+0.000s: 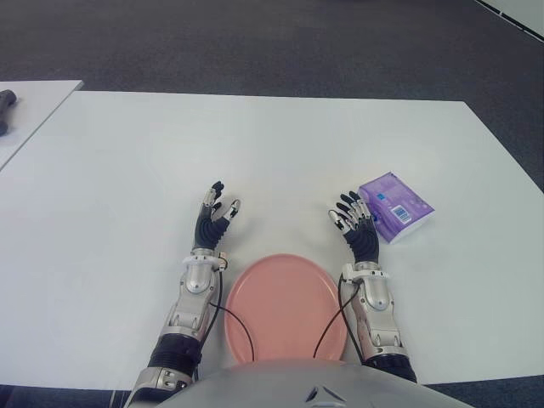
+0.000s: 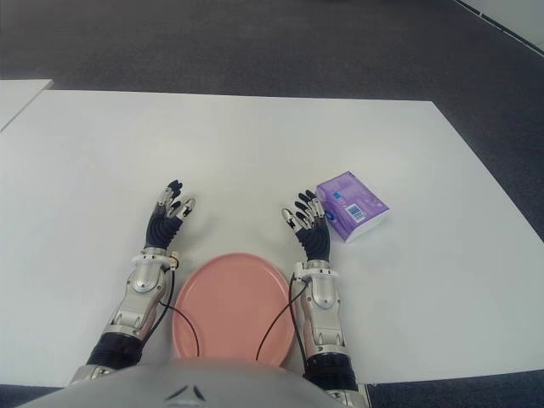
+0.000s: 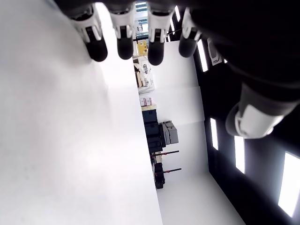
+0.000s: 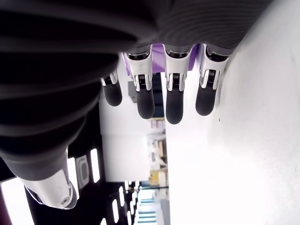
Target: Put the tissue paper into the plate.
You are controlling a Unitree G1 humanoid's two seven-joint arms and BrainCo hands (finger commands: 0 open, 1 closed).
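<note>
I see the purple tissue pack (image 1: 396,206) on the white table (image 1: 280,144), just right of my right hand (image 1: 357,226); both hands, left hand (image 1: 212,218) included, spread empty, flanking the pink plate (image 1: 285,308)

a wide, flat white rectangular bench (image 1: 280,144) fills most of the view. beyond its far edge lies dark grey carpeted floor (image 1: 255,42). a second white table (image 1: 34,106) stands just beside the bench at the far left, apart from it by a narrow gap, with a dark object (image 1: 7,102) on it. the left wrist view shows long bright ceiling light panels (image 3: 239,152) and dark shelving (image 3: 157,136) against a white wall (image 3: 180,105).
</note>
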